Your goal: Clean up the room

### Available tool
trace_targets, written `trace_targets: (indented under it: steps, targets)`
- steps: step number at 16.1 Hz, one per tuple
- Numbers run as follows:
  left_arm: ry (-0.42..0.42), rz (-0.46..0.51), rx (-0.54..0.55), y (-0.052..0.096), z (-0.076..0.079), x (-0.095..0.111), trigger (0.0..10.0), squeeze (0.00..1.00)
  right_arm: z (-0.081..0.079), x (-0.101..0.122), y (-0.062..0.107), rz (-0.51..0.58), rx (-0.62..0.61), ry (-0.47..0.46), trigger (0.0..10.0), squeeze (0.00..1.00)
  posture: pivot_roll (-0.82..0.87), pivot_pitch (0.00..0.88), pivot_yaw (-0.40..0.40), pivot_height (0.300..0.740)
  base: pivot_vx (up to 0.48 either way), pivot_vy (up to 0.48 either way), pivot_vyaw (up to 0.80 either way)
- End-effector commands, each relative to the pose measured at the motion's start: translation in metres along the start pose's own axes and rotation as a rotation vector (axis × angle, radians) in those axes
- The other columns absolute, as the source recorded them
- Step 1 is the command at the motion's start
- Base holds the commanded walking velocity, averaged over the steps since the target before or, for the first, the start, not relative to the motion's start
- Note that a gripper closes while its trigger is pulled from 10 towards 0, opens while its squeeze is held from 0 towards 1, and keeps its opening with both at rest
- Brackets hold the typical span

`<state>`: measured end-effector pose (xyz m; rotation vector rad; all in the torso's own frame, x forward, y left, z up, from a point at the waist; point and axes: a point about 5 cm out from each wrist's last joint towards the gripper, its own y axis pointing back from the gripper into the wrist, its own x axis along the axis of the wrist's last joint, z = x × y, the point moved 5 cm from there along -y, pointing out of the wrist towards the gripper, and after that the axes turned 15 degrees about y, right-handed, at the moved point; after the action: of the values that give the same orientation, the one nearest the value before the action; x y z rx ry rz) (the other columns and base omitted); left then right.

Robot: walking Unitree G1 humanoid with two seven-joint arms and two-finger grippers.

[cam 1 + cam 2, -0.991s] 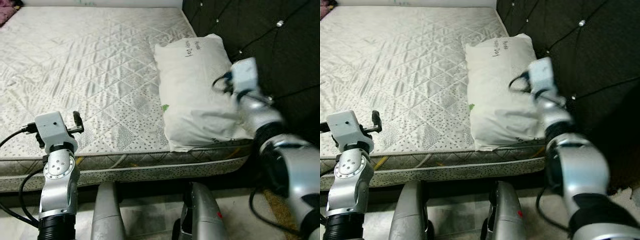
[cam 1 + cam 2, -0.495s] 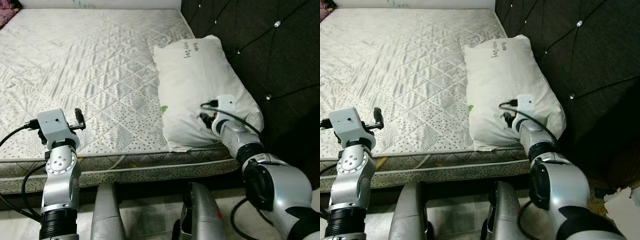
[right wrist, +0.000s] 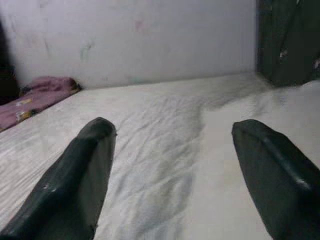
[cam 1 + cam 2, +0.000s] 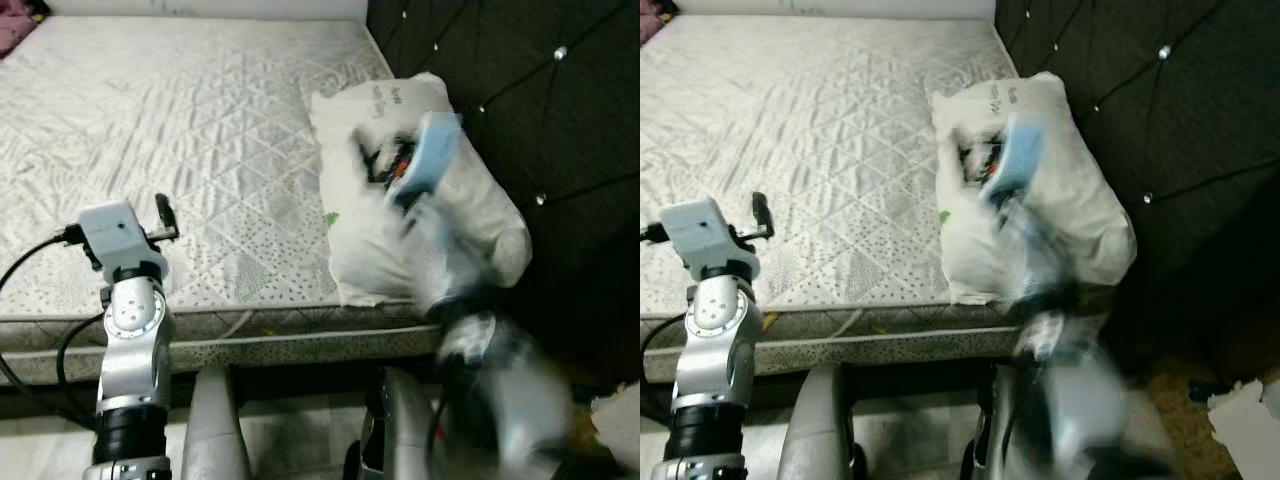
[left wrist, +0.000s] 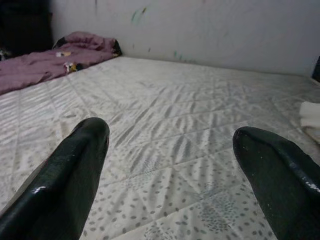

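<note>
A white pillow [image 4: 475, 215] with handwriting lies at the right end of the quilted mattress [image 4: 180, 130], against the dark tufted headboard [image 4: 545, 110]. My right arm sweeps over the pillow, heavily blurred, with the right gripper [image 4: 385, 160] above its middle. In the right wrist view the right gripper [image 3: 172, 135] is open with nothing between its fingers, looking across the pillow and mattress. My left gripper [image 5: 170, 145] is open too and hovers over the near left part of the mattress, holding nothing.
A purple blanket [image 5: 45, 55] lies at the far corner of the bed by the wall. The mattress front edge [image 4: 280, 335] runs just ahead of my legs [image 4: 215, 430]. A white paper scrap [image 4: 1245, 410] lies on the floor at the right.
My right arm went from beside the headboard down to the pillow's near corner, then swung up over the pillow's middle. The left arm has hardly moved.
</note>
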<state>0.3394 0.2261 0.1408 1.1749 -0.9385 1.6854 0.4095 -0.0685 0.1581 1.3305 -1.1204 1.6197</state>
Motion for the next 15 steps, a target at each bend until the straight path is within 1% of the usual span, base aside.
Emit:
trace_targets:
  steps: [1, 2, 3, 4, 5, 6, 8, 9, 12, 14, 15]
  targets:
    - [-0.003, 0.004, 0.008, 0.0, -0.001, -0.001, 10.0, 0.0, -0.005, 0.009, 0.004, 0.051, 0.014, 0.032, 10.0, 1.0, 0.03, 0.0, -0.045, 0.571, 0.0, 0.0, 0.0]
    - [0.0, 0.003, 0.009, 0.0, -0.001, -0.002, 10.0, 0.0, -0.008, 0.002, 0.011, 0.037, 0.009, 0.017, 10.0, 1.0, 0.03, 0.0, -0.044, 0.571, 0.0, 0.0, 0.0]
    - [-0.007, 0.007, 0.008, -0.001, -0.001, -0.003, 10.0, 0.0, -0.004, -0.004, 0.016, 0.022, -0.009, 0.018, 10.0, 1.0, 0.03, 0.0, -0.041, 0.571, 0.0, 0.0, 0.0]
    - [-0.009, 0.008, 0.007, -0.002, -0.001, -0.003, 10.0, 0.0, 0.0, -0.004, 0.016, 0.018, -0.02, 0.021, 10.0, 1.0, 0.02, 0.0, -0.031, 0.571, 0.0, 0.0, 0.0]
    - [-0.008, 0.005, 0.001, -0.002, 0.0, -0.004, 10.0, 0.0, 0.005, -0.005, 0.015, -0.01, -0.046, 0.041, 10.0, 1.0, 0.02, 0.0, -0.022, 0.571, 0.0, 0.0, 0.0]
    - [-0.006, -0.007, -0.02, -0.003, 0.004, -0.006, 10.0, 0.0, 0.005, -0.001, 0.014, 0.004, -0.047, 0.019, 10.0, 0.0, 0.01, 0.0, -0.002, 0.571, 0.0, 0.0, 0.0]
    - [-0.001, -0.02, -0.064, -0.004, 0.014, -0.008, 10.0, 0.0, 0.008, 0.004, 0.012, 0.007, -0.088, 0.049, 10.0, 0.0, 0.0, 0.0, 0.012, 0.576, 0.0, 0.0, 0.0]
    - [0.003, -0.021, -0.075, -0.004, 0.017, -0.008, 10.0, 0.0, 0.006, 0.005, 0.011, 0.009, -0.096, 0.018, 10.0, 0.0, 0.0, 0.0, 0.012, 0.586, 0.0, 0.0, 0.0]
    - [0.016, -0.029, -0.073, -0.002, 0.018, -0.011, 10.0, 0.0, -0.005, 0.01, 0.005, 0.012, -0.072, -0.014, 10.0, 0.0, 0.01, 0.0, -0.013, 0.62, 0.0, 0.0, 0.0]
    - [0.027, -0.038, -0.061, 0.001, 0.016, -0.016, 10.0, 0.0, -0.013, 0.012, 0.002, 0.015, -0.033, -0.002, 10.0, 0.0, 0.01, 0.0, -0.034, 0.645, 0.0, 0.0, 0.0]
    - [0.029, -0.041, -0.057, 0.001, 0.016, -0.017, 10.0, 0.0, -0.014, 0.012, 0.001, 0.013, -0.028, 0.001, 10.0, 0.0, 0.01, 0.0, -0.038, 0.655, 0.0, 0.0, 0.0]
